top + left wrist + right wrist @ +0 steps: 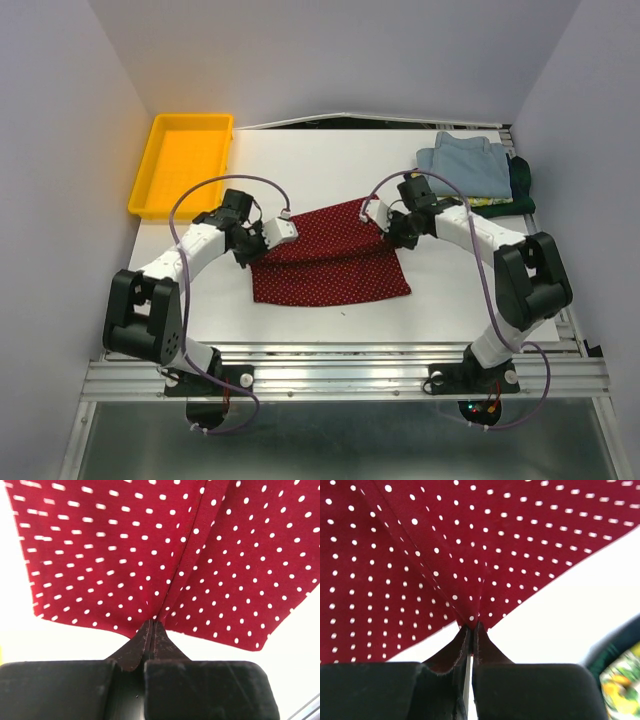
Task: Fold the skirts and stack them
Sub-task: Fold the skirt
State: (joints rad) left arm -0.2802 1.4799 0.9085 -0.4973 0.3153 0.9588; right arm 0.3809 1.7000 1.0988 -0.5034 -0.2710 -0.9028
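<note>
A dark red skirt (pixel 330 255) with tiny white dots lies mid-table, its far half lifted and partly folded toward the front. My left gripper (pixel 262 240) is shut on its left edge; the left wrist view shows the cloth (pixel 165 555) pinched at the fingertips (pixel 151 626). My right gripper (pixel 384 228) is shut on its right edge; the right wrist view shows the cloth (pixel 445 550) pinched at the fingertips (pixel 471 627). A folded light blue skirt (pixel 465 165) lies on a stack at the back right, over a yellow-green patterned one (pixel 492 201) and a dark green one (pixel 521 180).
A yellow plastic tray (pixel 183 162) stands at the back left. The white table (pixel 320 160) is walled by grey panels left and right. A metal rail (pixel 340 375) runs along the near edge. The patterned cloth shows at the right wrist view's lower right (pixel 620 685).
</note>
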